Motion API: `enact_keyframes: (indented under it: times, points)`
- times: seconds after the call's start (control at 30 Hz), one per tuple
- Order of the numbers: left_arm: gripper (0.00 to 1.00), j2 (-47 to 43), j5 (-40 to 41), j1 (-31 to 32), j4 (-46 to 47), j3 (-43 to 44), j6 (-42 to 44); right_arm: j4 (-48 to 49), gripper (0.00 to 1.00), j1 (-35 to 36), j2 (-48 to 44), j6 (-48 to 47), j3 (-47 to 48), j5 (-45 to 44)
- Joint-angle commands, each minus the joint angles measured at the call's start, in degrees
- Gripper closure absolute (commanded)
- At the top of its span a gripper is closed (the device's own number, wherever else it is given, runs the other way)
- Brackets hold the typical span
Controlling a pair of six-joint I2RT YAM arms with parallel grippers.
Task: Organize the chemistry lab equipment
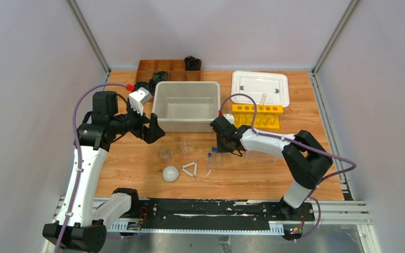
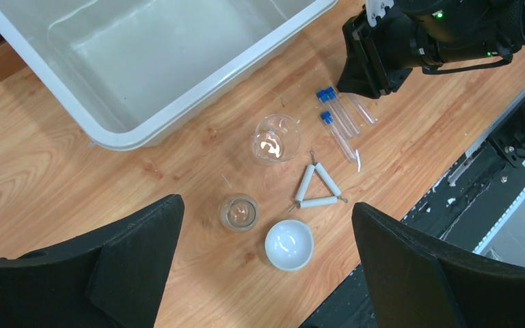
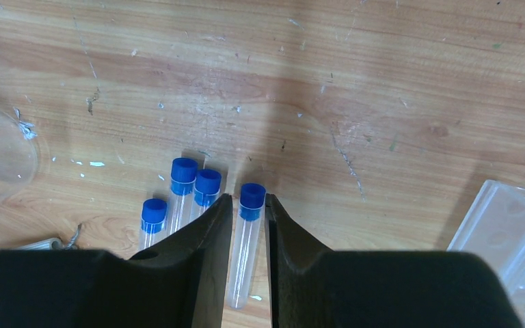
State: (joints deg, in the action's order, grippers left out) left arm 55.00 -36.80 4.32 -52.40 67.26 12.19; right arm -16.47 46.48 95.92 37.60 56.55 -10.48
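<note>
Yellow rack [image 1: 257,117] stands beyond the right arm, with one clear tube [image 1: 263,99] upright in a hole. The wooden tray [image 1: 161,67] has a black coiled object [image 1: 192,63] in its far-right compartment. The right gripper [image 3: 248,198] is closing its fingers around one blue-capped tube [image 3: 245,253] lying flat on the table [image 3: 383,102]. Three more tubes [image 3: 183,184] lie just to its left, and the clear plastic rack [image 3: 513,239] lies to its right. Two beakers [image 2: 275,139], the white triangle [image 2: 318,188] and the white dome [image 2: 289,244] sit in front of the white bin [image 2: 198,89]. The left gripper [image 2: 266,201] hangs above them, fingers spread wide, holding nothing.

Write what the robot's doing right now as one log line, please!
right end effector: closing around a thin clear blue-capped tube | left end effector: open, empty | three more tubes: lying beside it
</note>
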Motion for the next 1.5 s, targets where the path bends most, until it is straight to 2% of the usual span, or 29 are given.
enact_keyframes:
  times: [0.0, 0.47, 0.87, 1.03, 1.13, 1.3, 1.47]
  points:
    - [0.0, -0.63, -0.01, 0.19, 0.63, 1.44, 0.2, -2.94, 0.72, 0.63, 0.77, 1.12, 0.02, -1.76]
    - [0.0, -0.86, -0.12, 0.17, 0.63, 1.27, -0.05, -4.14, 0.75, 1.31, 2.36, 0.89, -0.5, -3.68]
    - [0.0, -0.97, -0.43, 0.17, 0.63, 1.63, 0.03, -11.79, 0.78, 4.65, 5.84, -0.89, 6.17, -9.99]
    - [0.0, -0.97, -0.63, 0.17, 0.63, 1.74, 0.03, -12.7, 0.73, 5.63, 5.61, 0.12, 5.54, -10.97]
    - [0.0, -1.09, -0.69, 0.2, 0.63, 1.48, 0.03, -11.98, 0.66, 6.58, 4.39, 1.98, 3.72, -12.35]
    - [0.0, -1.43, -0.45, 0.17, 0.63, 1.55, 0.12, -5.03, 0.67, 7.25, -0.05, 4.49, -1.9, -13.58]
    - [0.0, -1.81, -0.37, 0.23, 0.63, 2.12, 0.21, -2.13, 0.67, 7.21, -2.03, 4.82, -3.71, -15.04]
